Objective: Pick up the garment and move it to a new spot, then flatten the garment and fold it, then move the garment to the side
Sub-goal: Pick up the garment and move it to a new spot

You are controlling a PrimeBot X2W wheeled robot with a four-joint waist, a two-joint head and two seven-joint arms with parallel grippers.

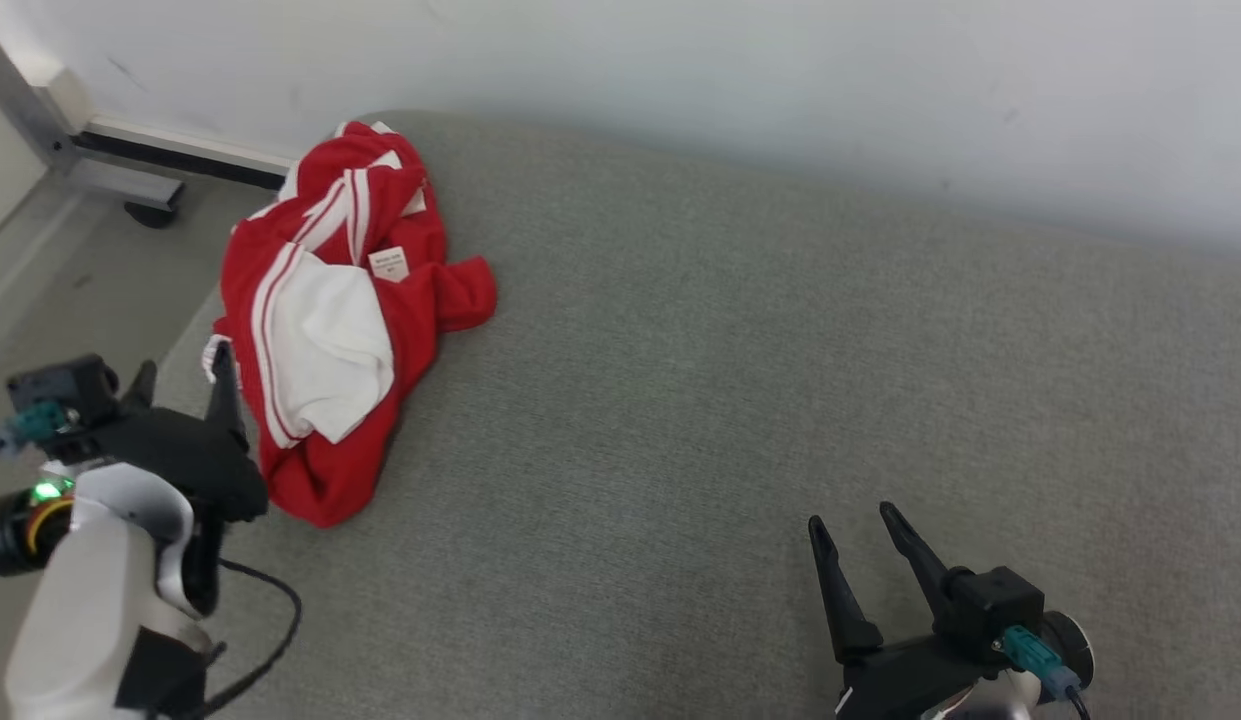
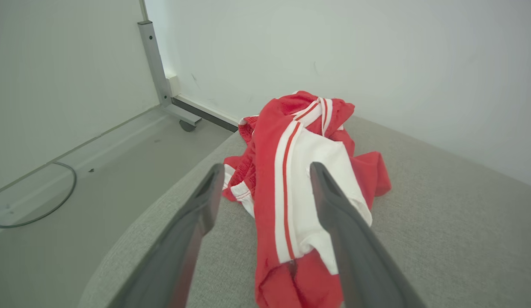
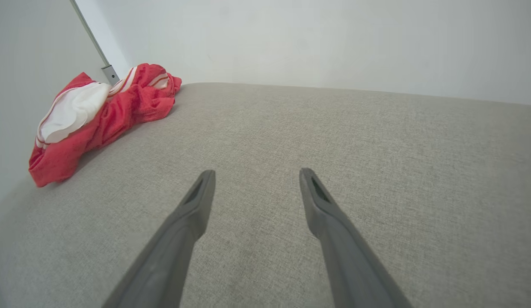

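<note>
So far, I judge none of the task done. The garment (image 1: 330, 320) lies crumpled in a red-and-white heap at the far left of the grey padded surface (image 1: 730, 400), close to its left edge. My left gripper (image 1: 184, 362) is at the heap's near-left side, jaws spread, nothing pinched; I cannot tell if it touches the cloth. My right gripper (image 1: 852, 515) is near right, well apart, jaws spread, empty. Left to do: pick up, relocate, flatten, fold, set aside.

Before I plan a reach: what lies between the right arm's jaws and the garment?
Bare grey padding up to the garment; the head view shows it.
</note>
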